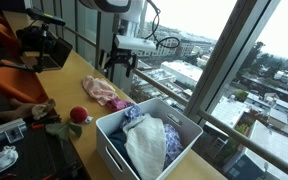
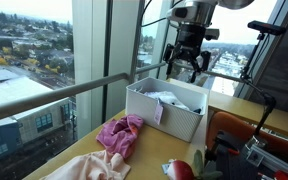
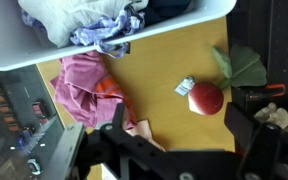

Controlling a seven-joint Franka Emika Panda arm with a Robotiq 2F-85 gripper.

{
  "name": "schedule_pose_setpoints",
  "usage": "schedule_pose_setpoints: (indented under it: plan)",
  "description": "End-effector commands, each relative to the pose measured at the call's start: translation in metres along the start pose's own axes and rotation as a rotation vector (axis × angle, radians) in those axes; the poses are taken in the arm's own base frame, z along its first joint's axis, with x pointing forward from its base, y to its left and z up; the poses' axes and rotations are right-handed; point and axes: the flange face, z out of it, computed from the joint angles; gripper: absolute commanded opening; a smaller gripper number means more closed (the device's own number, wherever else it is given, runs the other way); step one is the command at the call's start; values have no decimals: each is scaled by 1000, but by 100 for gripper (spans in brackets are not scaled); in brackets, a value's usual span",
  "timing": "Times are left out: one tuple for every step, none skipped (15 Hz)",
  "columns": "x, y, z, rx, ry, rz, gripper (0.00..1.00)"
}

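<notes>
High above the tabletop (image 3: 164,60), the gripper (image 2: 185,70) hangs empty and spread wide, the pink cloth (image 3: 84,92) lying crumpled beneath it at about nine o'clock in the wrist view and the white basket (image 3: 44,56) at twelve. Judged from here, a clean pick would want a straight drop onto the cloth's bunched middle, clear of the basket wall. The wrist view lays out from overhead the gap to the red ball (image 3: 206,97) at three o'clock; only the exterior views show the gripper's height.
</notes>
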Motion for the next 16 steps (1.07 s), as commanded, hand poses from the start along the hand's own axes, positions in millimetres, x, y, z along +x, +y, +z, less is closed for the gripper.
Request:
schedule_pose_setpoints:
  plan:
    - [33, -17, 37, -29, -21, -43, 100]
    - [41, -21, 52, -33, -33, -51, 100]
    - [47, -23, 65, -38, -44, -57, 100]
    - [50, -25, 80, -46, -62, -61, 100]
    - [50, -27, 93, -52, -82, -67, 100]
    - [49, -27, 104, -58, -103, -69, 100]
    - [47, -27, 114, -63, -122, -71, 100]
    - [43, -25, 123, -69, -142, -74, 100]
    - [41, -23, 130, -76, -163, -78, 100]
    - [38, -20, 135, -85, -189, -91, 100]
    - [37, -17, 138, -94, -211, -102, 100]
    - [36, -16, 142, -104, -234, -118, 100]
    - [36, -14, 146, -112, -255, -129, 100]
    - [35, -14, 149, -118, -275, -143, 100]
    - [35, -14, 152, -122, -292, -154, 100]
    - [35, -14, 155, -128, -307, -166, 100]
